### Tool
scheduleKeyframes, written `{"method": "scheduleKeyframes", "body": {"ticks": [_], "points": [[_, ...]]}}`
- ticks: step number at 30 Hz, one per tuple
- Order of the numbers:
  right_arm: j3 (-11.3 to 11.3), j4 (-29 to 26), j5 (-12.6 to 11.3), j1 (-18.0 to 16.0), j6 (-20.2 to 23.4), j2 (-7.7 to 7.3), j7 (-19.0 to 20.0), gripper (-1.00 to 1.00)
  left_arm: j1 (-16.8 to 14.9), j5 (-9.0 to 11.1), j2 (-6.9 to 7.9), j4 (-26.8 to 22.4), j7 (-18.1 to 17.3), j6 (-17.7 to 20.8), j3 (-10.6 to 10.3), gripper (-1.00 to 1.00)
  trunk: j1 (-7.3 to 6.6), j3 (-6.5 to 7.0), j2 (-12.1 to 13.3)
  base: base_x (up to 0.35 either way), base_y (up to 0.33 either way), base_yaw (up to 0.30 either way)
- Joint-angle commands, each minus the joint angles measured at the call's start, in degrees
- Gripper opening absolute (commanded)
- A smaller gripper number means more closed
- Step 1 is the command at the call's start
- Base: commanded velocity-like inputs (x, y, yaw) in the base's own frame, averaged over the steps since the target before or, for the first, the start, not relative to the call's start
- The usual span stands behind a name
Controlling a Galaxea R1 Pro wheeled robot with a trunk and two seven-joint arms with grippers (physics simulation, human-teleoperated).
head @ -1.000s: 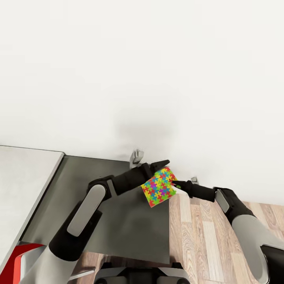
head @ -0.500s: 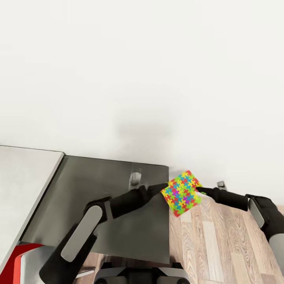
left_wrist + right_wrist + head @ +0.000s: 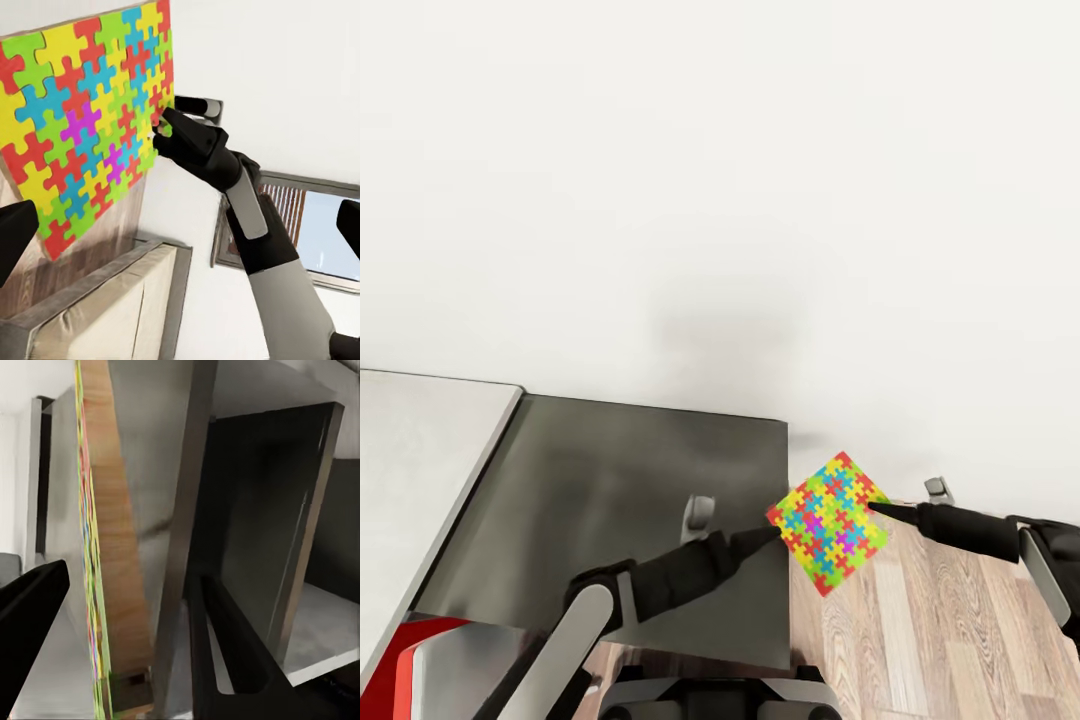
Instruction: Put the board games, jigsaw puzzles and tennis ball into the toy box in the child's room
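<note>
A jigsaw puzzle box [image 3: 828, 522] with a bright interlocking-piece pattern hangs tilted in the air, just past the right edge of the dark grey cabinet part of the table [image 3: 610, 480], above the wood floor. My right gripper [image 3: 878, 509] is shut on its right edge; the left wrist view shows those fingers [image 3: 166, 129] pinching the puzzle [image 3: 82, 112]. The right wrist view has the box edge-on [image 3: 94, 585] between its fingers. My left gripper [image 3: 758, 540] is open close to the box's left corner, holding nothing.
The pale desk top [image 3: 420, 450] joins the cabinet on the left. A white wall stands behind. Wood-plank floor [image 3: 920, 640] lies to the right. The bed's beige mattress [image 3: 112, 300] and a window [image 3: 322, 225] appear in the left wrist view.
The puzzle passed from my left gripper to my right, which carried it rightward off the cabinet edge. The left gripper let go and drew back lower.
</note>
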Motion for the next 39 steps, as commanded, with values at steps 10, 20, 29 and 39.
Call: {"method": "scheduleKeyframes", "body": {"ticks": [10,20,29,39], "points": [[-0.65,-7.26,-0.19,2.93,3.33,-0.12,0.20,-1.00,1.33,-0.59,0.59,-0.01,-0.57,-2.14,-0.05,1.00,0.04,0.64,-0.08,0.000,0.000,0.000],[-2.20,-8.39,-0.11,3.39,4.12,0.15,-0.38,-1.00,1.83,-0.66,1.29,-0.01,-1.49,-3.21,-0.03,1.00,0.04,1.55,-0.08,0.000,0.000,0.000],[-2.23,-8.34,-0.06,3.39,4.22,0.54,-3.31,-1.00,1.90,-0.67,1.67,-0.01,-1.83,-3.35,-0.07,1.00,0.04,2.40,-0.08,0.000,0.000,0.000],[-1.97,-8.28,-0.13,3.37,4.30,0.87,-9.38,-1.00,1.88,-0.74,1.80,-0.01,-1.89,-3.38,-0.09,1.00,0.04,3.35,-0.08,0.000,0.000,0.000]]}}
